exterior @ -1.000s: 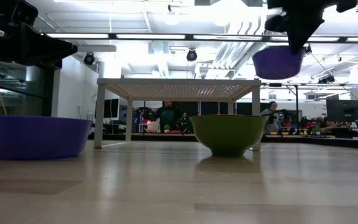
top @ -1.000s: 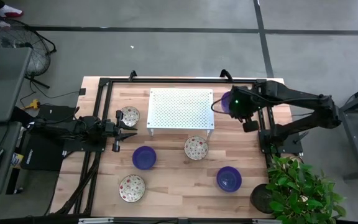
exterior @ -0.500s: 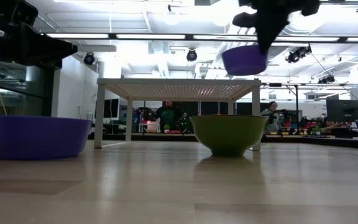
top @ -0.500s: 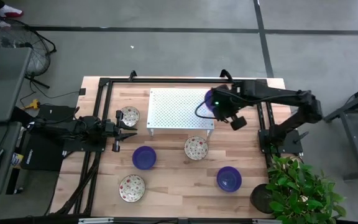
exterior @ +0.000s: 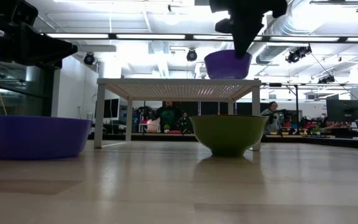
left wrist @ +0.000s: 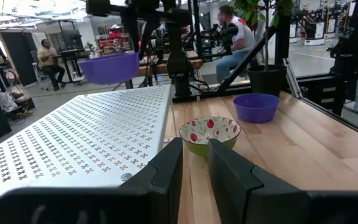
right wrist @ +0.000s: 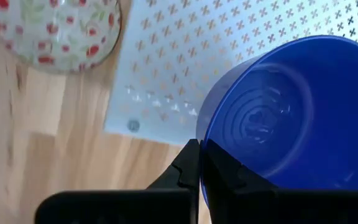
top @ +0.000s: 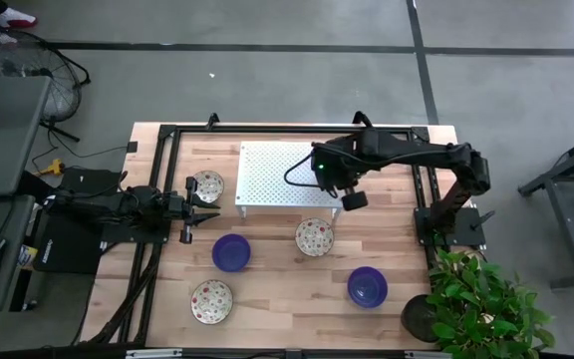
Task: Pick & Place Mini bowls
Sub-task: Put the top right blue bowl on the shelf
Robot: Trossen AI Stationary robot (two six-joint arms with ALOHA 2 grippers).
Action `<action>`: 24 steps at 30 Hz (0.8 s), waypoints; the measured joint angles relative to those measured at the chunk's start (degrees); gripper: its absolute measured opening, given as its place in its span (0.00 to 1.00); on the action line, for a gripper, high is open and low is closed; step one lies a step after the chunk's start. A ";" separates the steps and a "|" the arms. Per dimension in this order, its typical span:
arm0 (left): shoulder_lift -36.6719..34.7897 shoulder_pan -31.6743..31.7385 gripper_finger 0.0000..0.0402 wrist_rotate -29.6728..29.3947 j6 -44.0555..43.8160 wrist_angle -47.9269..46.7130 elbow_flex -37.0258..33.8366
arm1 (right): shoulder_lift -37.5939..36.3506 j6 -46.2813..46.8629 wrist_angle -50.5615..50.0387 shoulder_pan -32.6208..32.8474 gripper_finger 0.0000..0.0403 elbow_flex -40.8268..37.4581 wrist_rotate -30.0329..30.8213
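The right tool [top: 324,172] hangs over the right-hand part of the white perforated rack [top: 272,175], its fingers pinched tight on the rim of a blue bowl [right wrist: 284,112]. In the low view that bowl [exterior: 227,64] sits just above the rack top [exterior: 179,81], and whether it touches cannot be told from there. The right wrist view shows the bowl upright, its ribbed inside open to the camera, with the rack's cross-shaped holes beneath it and one rack corner over the wooden surface [top: 277,289].

The left tool [top: 202,208] waits at the left side of the surface, near the rack's front left corner; its two fingers [left wrist: 229,171] stand a little apart with nothing between them.

The other bowls rest on the surface. A cream bowl with red speckles [top: 207,185] lies just left of the rack, close to the left tool. A second speckled bowl [top: 314,236] lies in front of the rack's right end (its outside looks green in the low view [exterior: 227,135]). A blue bowl [top: 231,252] sits toward the front left of it, another blue bowl [top: 367,286] toward the front right, and a third speckled bowl [top: 211,300] near the front edge on the left. A potted plant [top: 481,299] stands at the front right corner.
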 joint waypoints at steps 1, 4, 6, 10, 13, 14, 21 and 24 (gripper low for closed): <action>0.00 0.00 0.18 0.00 0.01 -0.01 0.00 | 0.21 1.76 0.39 0.16 0.00 0.00 -0.05; 0.00 0.00 0.18 0.00 0.01 0.00 0.00 | 0.61 5.06 1.95 0.60 0.00 -0.02 -0.11; 0.00 0.00 0.18 -0.02 0.01 -0.01 0.00 | 0.64 5.90 2.50 0.89 0.00 -0.10 -0.04; -0.02 0.00 0.18 0.00 0.01 0.01 0.00 | 0.64 5.52 4.04 1.64 0.00 -1.18 0.20; 0.00 0.00 0.18 0.00 0.01 0.01 0.00 | 0.64 2.68 5.31 2.60 0.00 -2.29 0.87; -0.02 0.00 0.18 0.00 0.01 -0.01 0.00 | 0.64 1.88 5.40 2.95 0.00 -2.43 1.28; -0.02 0.00 0.18 0.00 0.01 0.01 0.00 | 1.05 -1.92 6.07 4.05 0.00 -2.43 1.82; -0.01 0.00 0.18 0.00 0.01 0.00 0.00 | 2.24 -4.35 6.21 3.96 0.00 -2.43 1.22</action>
